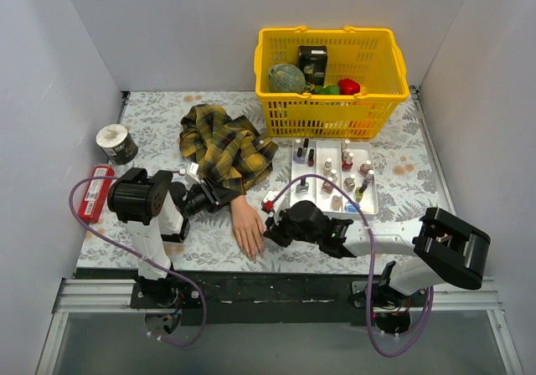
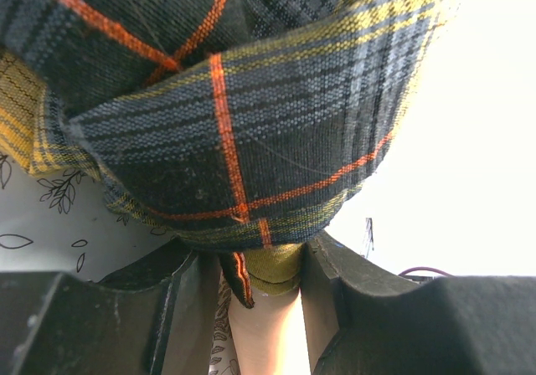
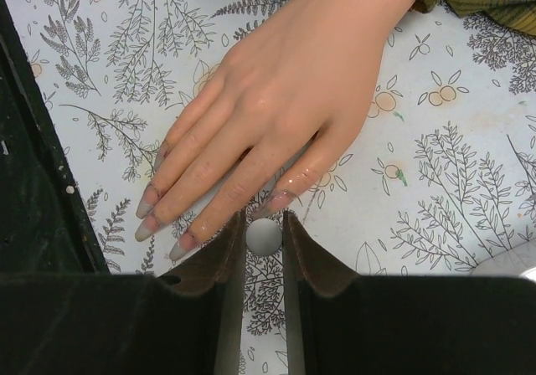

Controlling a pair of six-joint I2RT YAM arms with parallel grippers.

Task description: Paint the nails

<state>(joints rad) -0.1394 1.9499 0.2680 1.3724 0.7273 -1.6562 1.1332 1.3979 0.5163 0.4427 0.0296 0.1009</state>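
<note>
left gripper clamped on mannequin wrist | right gripper pinching small white knob beside nails

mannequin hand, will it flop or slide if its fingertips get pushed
The peach mannequin hand probably stays stiff: its fingers lie straight and close together. It may slide on the smooth leaf-printed tablecloth, though the left gripper clamped at its wrist should steady it. Its yellow-and-black plaid sleeve looks floppy, lying bunched.

- Yellow basket at the back of the leaf-printed counter, holding a green ball, a black box and small red and green bits.
- White tray of polish bottles in front of it.
- Round tin and red pack at far left.
</note>
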